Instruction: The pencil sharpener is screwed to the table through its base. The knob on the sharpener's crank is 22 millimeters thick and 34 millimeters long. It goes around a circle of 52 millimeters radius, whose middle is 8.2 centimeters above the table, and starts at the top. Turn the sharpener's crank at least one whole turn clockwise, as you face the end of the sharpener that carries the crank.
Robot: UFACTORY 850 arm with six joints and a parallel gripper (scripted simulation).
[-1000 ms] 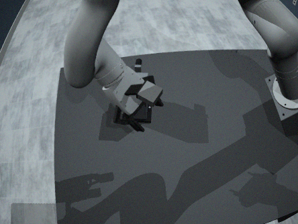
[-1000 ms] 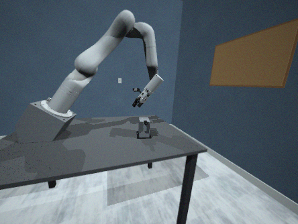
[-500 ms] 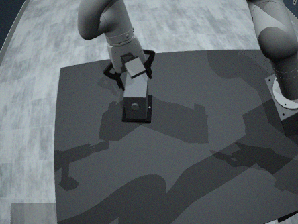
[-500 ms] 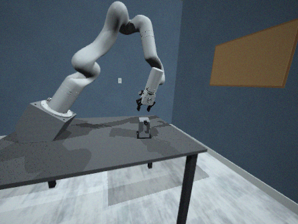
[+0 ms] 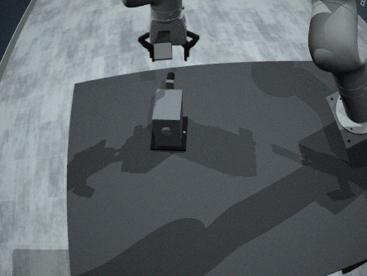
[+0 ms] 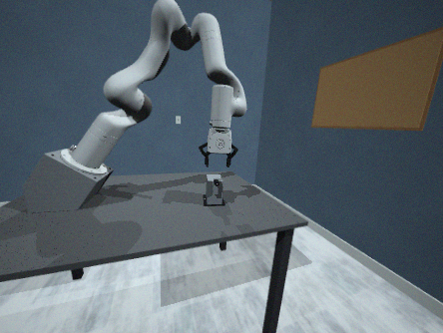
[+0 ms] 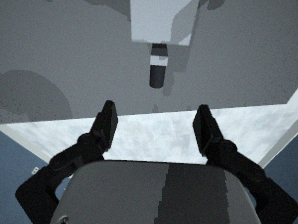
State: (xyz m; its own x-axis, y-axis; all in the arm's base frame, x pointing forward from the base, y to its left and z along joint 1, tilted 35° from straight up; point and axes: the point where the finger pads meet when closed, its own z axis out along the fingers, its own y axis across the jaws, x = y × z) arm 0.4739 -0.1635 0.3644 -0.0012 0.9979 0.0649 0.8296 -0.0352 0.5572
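Observation:
The pencil sharpener (image 5: pixel 167 111) is a grey box on a dark base plate (image 5: pixel 169 140) near the table's far edge. It also shows in the exterior view (image 6: pixel 215 188) and at the top of the wrist view (image 7: pixel 161 21). Its crank knob (image 5: pixel 170 78), a dark cylinder, stands at the top of its circle on the end facing the table edge; it shows in the wrist view (image 7: pixel 158 74) too. My gripper (image 5: pixel 169 53) hangs above and beyond the knob, pointing down, open and empty. It shows in the exterior view (image 6: pixel 218 161) and the wrist view (image 7: pixel 156 125).
The arm's base (image 5: pixel 351 120) stands on a wedge mount at the right of the table. The table's far edge (image 5: pixel 186 68) runs just beyond the knob, with floor below it. An orange board (image 6: pixel 374 87) hangs on the wall.

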